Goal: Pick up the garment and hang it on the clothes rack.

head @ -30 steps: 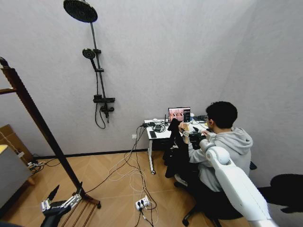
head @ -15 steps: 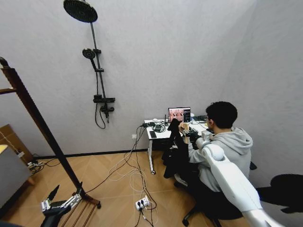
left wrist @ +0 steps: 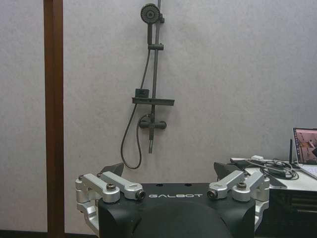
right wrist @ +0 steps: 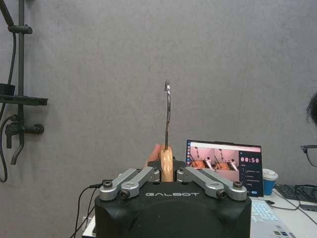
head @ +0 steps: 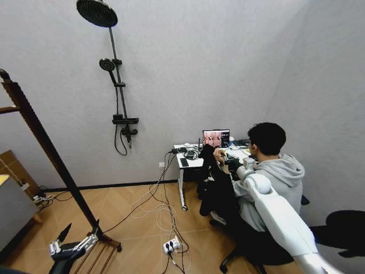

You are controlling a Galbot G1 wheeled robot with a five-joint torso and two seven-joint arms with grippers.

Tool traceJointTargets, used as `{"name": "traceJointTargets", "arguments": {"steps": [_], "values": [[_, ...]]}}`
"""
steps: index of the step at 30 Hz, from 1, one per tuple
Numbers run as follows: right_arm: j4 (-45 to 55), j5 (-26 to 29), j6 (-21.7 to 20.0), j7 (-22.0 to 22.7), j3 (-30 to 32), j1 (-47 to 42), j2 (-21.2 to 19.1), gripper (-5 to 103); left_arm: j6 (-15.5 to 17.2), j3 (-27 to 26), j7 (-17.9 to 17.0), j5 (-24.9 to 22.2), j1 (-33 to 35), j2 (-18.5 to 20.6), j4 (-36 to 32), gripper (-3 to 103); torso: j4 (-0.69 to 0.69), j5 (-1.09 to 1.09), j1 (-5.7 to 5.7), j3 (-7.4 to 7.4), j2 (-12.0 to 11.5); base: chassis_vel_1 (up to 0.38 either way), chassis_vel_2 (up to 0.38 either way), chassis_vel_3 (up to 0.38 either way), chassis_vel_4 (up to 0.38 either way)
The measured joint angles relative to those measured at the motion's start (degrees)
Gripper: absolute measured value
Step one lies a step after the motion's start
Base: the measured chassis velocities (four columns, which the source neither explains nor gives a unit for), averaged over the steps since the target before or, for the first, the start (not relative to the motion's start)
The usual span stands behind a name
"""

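while my right gripper (right wrist: 167,174) stays out of it, clamped on the garment (head: 215,185) hanger's neck, hook upright, the clothes rack (head: 43,145) stands well off toward my left gripper (left wrist: 173,191), jaws apart.

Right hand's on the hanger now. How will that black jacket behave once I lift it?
Likely floppy: the garment hangs in loose folds. It may swing, since the right hand grips only the hanger neck.

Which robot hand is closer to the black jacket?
The right. The right gripper has its jaws shut on the hanger of the garment. The left gripper hangs low, by the clothes rack.
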Motion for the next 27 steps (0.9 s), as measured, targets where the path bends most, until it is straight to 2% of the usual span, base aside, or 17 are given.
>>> {"name": "traceJointTargets", "arguments": {"steps": [2, 5, 6, 8, 15, 27], "values": [[2.5, 0.0, -0.3, 0.9, 0.7, -1.4, -0.2, 9, 0.0, 0.0, 0.0, 0.0, 0.0, 0.0, 0.0, 100, -0.01, 0.0, 0.0, 0.0, 0.0, 0.0, 0.0, 0.0, 0.0], [12.3, 1.8, -2.2, 3.3, 2.3, -5.9, -0.5, 9, 0.0, 0.0, 0.0, 0.0, 0.0, 0.0, 0.0, 100, -0.02, -0.02, 0.0, -0.01, 0.0, 0.0, 0.0, 0.0, 0.0], [12.3, 1.8, -2.2, 3.3, 2.3, -5.9, -0.5, 9, 0.0, 0.0, 0.0, 0.0, 0.0, 0.0, 0.0, 100, -0.02, -0.02, 0.0, -0.01, 0.0, 0.0, 0.0, 0.0, 0.0], [19.7, 2.7, -3.1, 4.6, 3.1, -9.4, -0.5, 9, 0.0, 0.0, 0.0, 0.0, 0.0, 0.0, 0.0, 100, -0.02, -0.01, -0.01, -0.01, 0.0, 0.0, 0.0, 0.0, 0.0], [29.4, 5.9, -5.3, 5.9, 3.3, -12.7, -0.8, 9, 0.0, 0.0, 0.0, 0.0, 0.0, 0.0, 0.0, 100, -0.01, -0.02, -0.01, -0.01, 0.0, 0.0, 0.0, 0.0, 0.0], [34.8, 6.4, -6.8, 5.2, 2.7, -15.4, 0.1, 9, 0.0, 0.0, 0.0, 0.0, 0.0, 0.0, 0.0, 100, -0.01, -0.01, -0.01, -0.01, 0.0, 0.057, 0.058, 0.056, 0.048]]}}
